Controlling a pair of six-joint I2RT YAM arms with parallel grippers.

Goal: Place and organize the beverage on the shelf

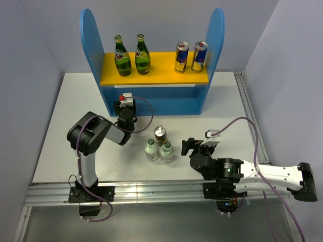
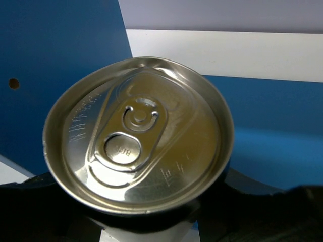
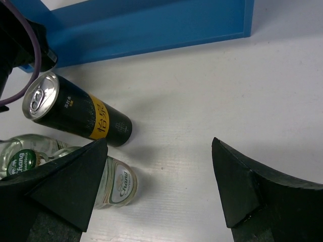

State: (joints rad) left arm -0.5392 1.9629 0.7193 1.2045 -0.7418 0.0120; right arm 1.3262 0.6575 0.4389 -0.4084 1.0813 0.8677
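Note:
The shelf (image 1: 91, 40) stands at the back of the table. Two green glass bottles (image 1: 122, 56) (image 1: 142, 55) stand on the left of its yellow upper board (image 1: 161, 68). My left gripper (image 1: 125, 108) is at the left front of the lower level, shut on a can whose silver top (image 2: 136, 133) fills the left wrist view; the blue shelf back (image 2: 282, 141) is right behind it. A dark brown-gold can (image 1: 160, 135) (image 3: 75, 113) and two clear green-capped bottles (image 1: 151, 149) (image 1: 166, 151) stand mid-table. My right gripper (image 1: 189, 146) (image 3: 159, 186) is open and empty, just right of them.
Two blue-and-silver cans (image 1: 181, 57) (image 1: 199, 56) stand on the right of the upper board. A metal rail (image 1: 151, 191) runs along the table's near edge. A purple cable (image 1: 242, 121) loops above the right arm.

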